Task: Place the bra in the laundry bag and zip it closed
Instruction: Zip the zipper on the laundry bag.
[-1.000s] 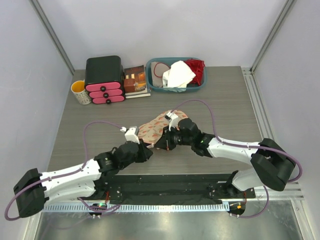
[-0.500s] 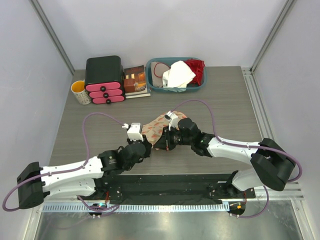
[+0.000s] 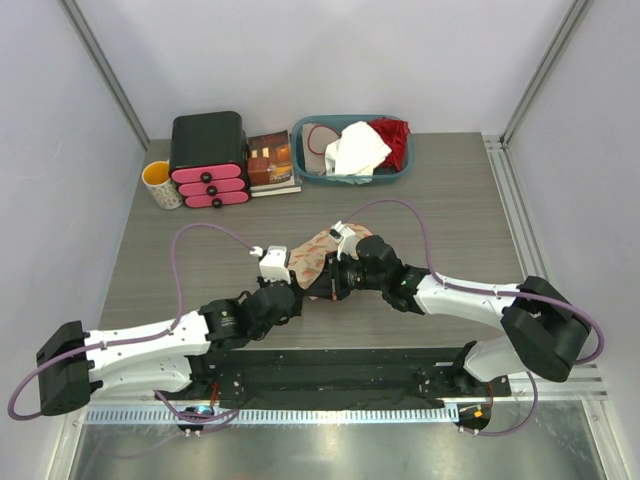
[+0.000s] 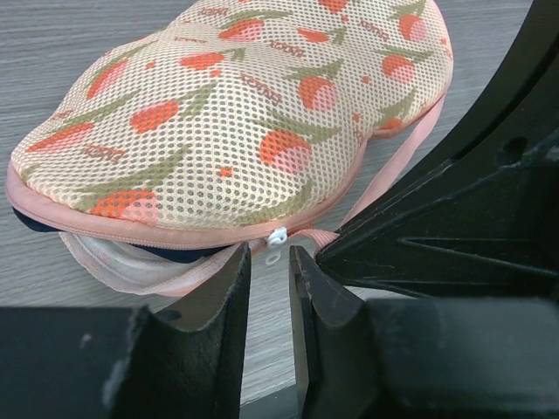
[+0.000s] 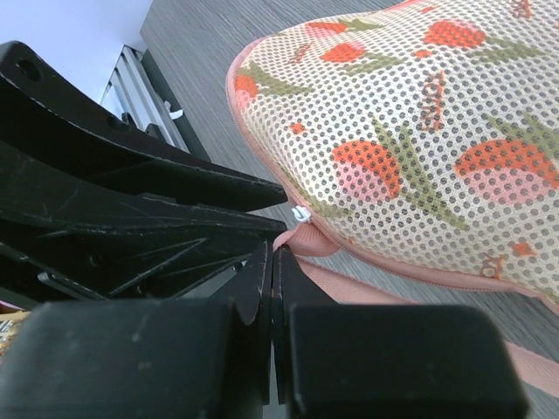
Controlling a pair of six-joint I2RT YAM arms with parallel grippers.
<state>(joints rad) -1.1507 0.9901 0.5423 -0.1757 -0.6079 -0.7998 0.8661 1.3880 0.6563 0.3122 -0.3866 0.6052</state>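
Grey wood-grain table (image 3: 450,200) under a plain pale booth, and all the action sat at the middle of it, where the laundry bag (image 4: 227,113) lay with its flowered mesh lid folded down. Both arms crowded its near edge, and the reason looked plain enough: one to anchor, one to pull. The right gripper (image 5: 272,253) was clenched tight, its tips pinching the pink trim by the end of the zip, holding that edge of the bag well above the table. The left gripper (image 4: 268,253) had its jaws a little apart and gripped nothing; the small white zipper pull (image 4: 277,237) sat just beyond its tips, lined up with the gap, so this read as the approach to catch the pull. Where was the bra (image 4: 28,220)? Inside the bag, a dark navy sliver peeking through the unzipped seam on the left side, with the lower shell sagging open beneath it. So the packing looked done and the zipping hardly begun. That pull was tiny, and a miss seemed the likely hazard. Over at the far edge the teal basket (image 3: 305,165) held a white cloth (image 3: 355,150) and a red garment (image 3: 395,140), well apart from the work, beside some books (image 3: 270,160), a black box with pink drawers (image 3: 208,150) and a cup (image 3: 160,185).
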